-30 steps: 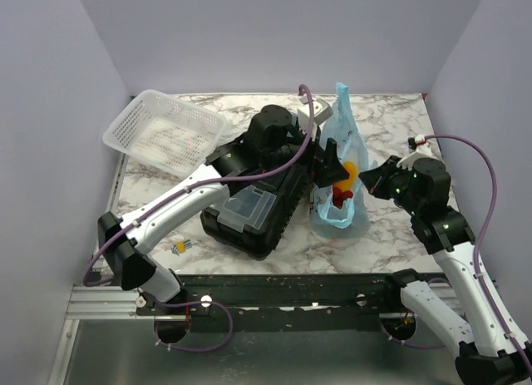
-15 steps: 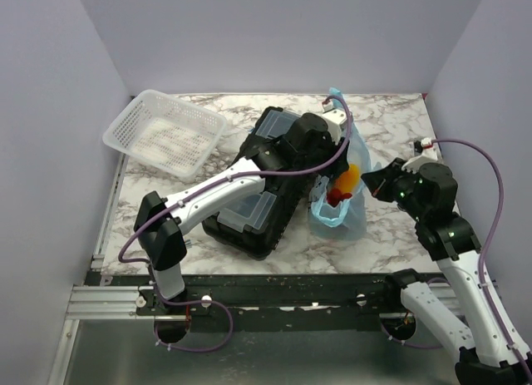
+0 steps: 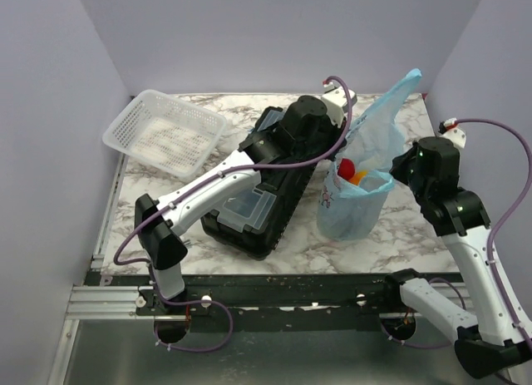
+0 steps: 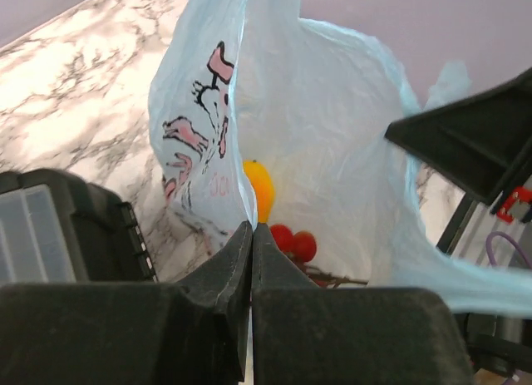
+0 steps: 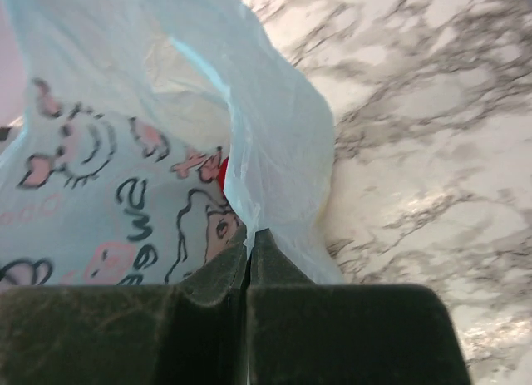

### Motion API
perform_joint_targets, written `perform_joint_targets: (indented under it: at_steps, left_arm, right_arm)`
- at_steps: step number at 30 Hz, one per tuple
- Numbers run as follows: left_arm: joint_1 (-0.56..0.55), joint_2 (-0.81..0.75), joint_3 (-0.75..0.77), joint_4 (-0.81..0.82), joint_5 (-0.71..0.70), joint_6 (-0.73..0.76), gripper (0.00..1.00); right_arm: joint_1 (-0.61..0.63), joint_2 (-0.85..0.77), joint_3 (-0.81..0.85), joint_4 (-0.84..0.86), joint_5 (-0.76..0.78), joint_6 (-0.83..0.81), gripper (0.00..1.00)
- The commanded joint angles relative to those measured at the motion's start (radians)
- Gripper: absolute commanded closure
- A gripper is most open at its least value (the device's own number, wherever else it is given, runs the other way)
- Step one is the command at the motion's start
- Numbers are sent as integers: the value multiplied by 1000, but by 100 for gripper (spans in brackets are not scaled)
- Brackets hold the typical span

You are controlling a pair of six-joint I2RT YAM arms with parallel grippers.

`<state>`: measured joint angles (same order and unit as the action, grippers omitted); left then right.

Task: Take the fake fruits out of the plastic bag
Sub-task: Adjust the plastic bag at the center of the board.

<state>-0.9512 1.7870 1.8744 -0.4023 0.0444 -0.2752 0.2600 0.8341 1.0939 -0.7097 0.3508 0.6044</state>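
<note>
Left gripper point(image 4: 252, 229): your jaws are pressed together with a fold of the plastic bag point(image 4: 332, 144) rim pinched between them. A second ago they stood wide apart beside it.
Right gripper point(image 5: 248, 235): jaws together on the opposite rim, the film running straight into the pinch. This clamp has held through the last second, and the hand has risen.
Bag: a second ago it slumped against the black toolbox point(image 3: 258, 204). Now it stands upright between your two hands with its mouth stretched open, and a tail of film flags up beyond the right hand.
Fruits: none out yet. The orange-yellow fruit point(image 4: 259, 187) and the red grapes point(image 4: 293, 242) sit in the bottom, just past and below the left gripper. Ahead of the right gripper only a red sliver shows behind the film.
Meaning: the opening step looks done and the contents are now exposed from above.
Next: both your hands are taken up by the rim, so one must let go to reach in, or the bag must be tipped.
Risk: the thin film may slip from a pinch, and with one side freed the mouth could fold shut.
</note>
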Motion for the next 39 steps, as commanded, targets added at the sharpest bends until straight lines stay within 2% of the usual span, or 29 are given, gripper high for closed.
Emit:
perform_joint_targets:
  at_steps: [1,7,15,21,23,27,32,35,39]
  left_arm:
    - [6,-102,-50,2,-127,-7,100]
    - [34,-175,-229,16,-197,-33,100]
    - [100,-276,-486,57,-54,-105,100]
    - [103,-325,-471,5,27,-75,100]
    - [106,-325,-429,-27,29,-59,91]
    - [108,-329,-344,-57,128,-38,59]
    - [107,-360,-318,25,377,-79,29]
    - [105,-382,-330,123,564,-121,26]
    - [82,-359,-313,208,685,-183,23]
  right_arm:
    - [-2,39,116,-63,206,-62,99]
    - [-3,-12,130,-62,197,-146,99]
    - [-2,-126,-57,-98,61,-74,99]
    - [-2,-156,-73,-73,35,-102,99]
    - [-3,-152,-66,-59,12,-113,99]
    - [-3,-143,-54,-34,-54,-130,99]
    - [-2,-148,-46,-37,-72,-132,99]
    - [-2,-152,-48,-43,-90,-129,99]
    - [-3,-153,-54,-47,-123,-118,99]
